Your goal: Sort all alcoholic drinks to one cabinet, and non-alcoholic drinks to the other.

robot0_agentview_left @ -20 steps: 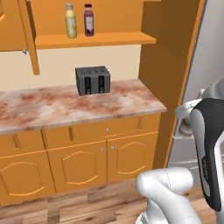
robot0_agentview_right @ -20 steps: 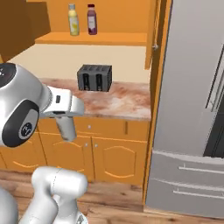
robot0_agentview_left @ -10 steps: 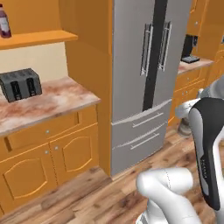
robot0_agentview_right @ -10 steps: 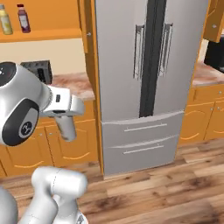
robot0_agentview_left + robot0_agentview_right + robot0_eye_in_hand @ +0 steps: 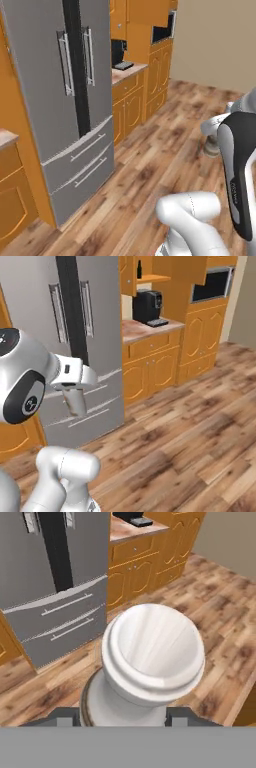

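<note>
Jaws [image 5: 129, 718] pinching pale bottle [image 5: 150, 657] at frame bottom, fridge [image 5: 65, 331] upper left, coffee machine [image 5: 148, 306] on bench [image 5: 142, 330]

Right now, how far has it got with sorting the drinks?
Done so far, it seems: a dark bottle stands on the open cabinet shelf above the coffee machine. In hand: the gripper is shut on a pale bottle, near the fridge. Left: probably setting it beside the dark one; the soft drinks cannot be judged from here.
</note>
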